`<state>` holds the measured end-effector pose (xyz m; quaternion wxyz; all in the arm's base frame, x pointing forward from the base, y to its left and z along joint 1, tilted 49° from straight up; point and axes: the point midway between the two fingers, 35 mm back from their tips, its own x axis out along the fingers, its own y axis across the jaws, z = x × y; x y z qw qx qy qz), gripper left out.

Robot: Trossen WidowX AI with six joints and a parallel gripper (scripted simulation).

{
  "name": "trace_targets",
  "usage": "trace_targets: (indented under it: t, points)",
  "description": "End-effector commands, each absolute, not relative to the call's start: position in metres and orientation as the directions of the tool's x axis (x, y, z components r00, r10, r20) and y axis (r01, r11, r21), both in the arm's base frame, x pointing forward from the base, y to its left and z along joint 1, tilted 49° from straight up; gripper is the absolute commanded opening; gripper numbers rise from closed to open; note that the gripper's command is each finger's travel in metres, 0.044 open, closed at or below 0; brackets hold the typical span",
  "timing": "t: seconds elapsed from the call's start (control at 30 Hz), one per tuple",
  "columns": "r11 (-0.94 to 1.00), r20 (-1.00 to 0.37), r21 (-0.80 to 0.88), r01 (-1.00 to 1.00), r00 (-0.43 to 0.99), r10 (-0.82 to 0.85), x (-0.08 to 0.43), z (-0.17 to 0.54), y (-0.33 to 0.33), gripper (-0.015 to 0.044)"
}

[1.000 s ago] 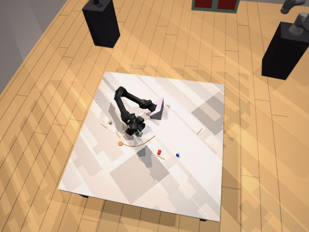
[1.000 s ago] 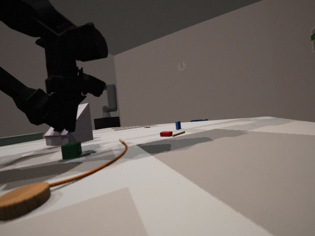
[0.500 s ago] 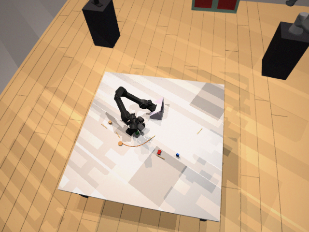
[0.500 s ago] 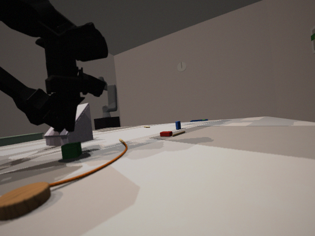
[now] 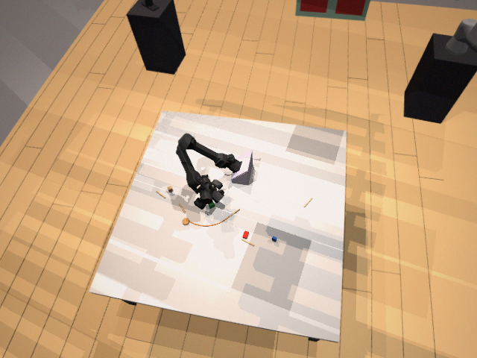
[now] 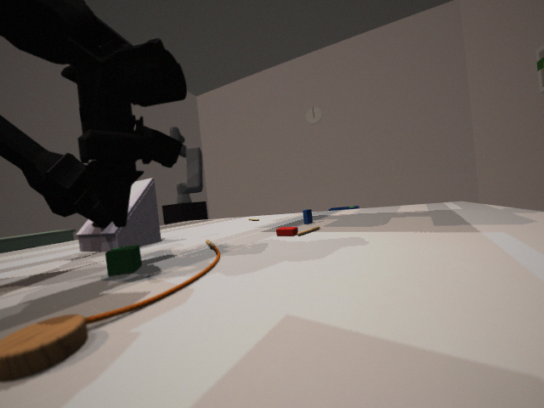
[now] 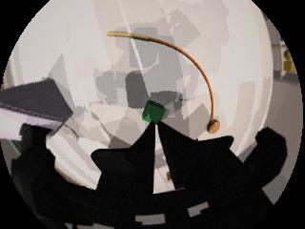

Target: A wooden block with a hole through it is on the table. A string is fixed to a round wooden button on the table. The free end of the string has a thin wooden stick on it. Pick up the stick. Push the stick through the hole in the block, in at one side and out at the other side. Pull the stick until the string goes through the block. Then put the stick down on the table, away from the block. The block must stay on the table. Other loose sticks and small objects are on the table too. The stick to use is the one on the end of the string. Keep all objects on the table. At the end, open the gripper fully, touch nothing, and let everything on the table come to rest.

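The thin stick (image 5: 236,211) (image 6: 210,242) (image 7: 119,34) lies on the table at the free end of the orange string (image 5: 208,225) (image 6: 175,288) (image 7: 205,72). The string curves from the round button (image 5: 185,221) (image 6: 43,344) (image 7: 213,127). The pale, slope-topped block (image 5: 244,175) (image 6: 144,219) (image 7: 35,102) stands on the table beside the arm; I cannot make out its hole. My gripper (image 6: 113,224) (image 7: 155,124) is shut and empty, tips almost together, pointing down above the green block. It is away from the stick. In the top view its tips are hidden by the arm.
The green block (image 5: 211,205) (image 6: 123,260) (image 7: 153,112) lies below my fingertips, inside the string's curve. A red block (image 5: 245,234) (image 6: 286,231) lies beside a loose stick (image 5: 247,242) (image 6: 308,230). A blue block (image 5: 274,239) (image 6: 307,216) and several other loose sticks lie farther out.
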<state>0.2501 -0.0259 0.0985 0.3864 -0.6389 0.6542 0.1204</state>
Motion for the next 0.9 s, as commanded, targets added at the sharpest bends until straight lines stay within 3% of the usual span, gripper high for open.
trace_targets:
  t: [0.0,0.47,0.77,0.83,0.87]
  points:
    - [0.155,-0.659,-0.336,-0.929,0.115,-0.743,0.2501,0.0985,-0.0259,0.0]
    - [0.155,-0.659,-0.336,-0.929,0.115,-0.743,0.2501,0.0985,-0.0259,0.0]
    - [0.155,-0.659,-0.336,-0.929,0.115,-0.743,0.2501,0.0985,-0.0259,0.0236]
    - [0.155,-0.659,-0.336,-0.929,0.115,-0.743,0.2501,0.0985,-0.0259,0.0241]
    - [0.155,-0.659,-0.336,-0.929,0.115,-0.743,0.2501,0.0985,-0.0259,0.0215]
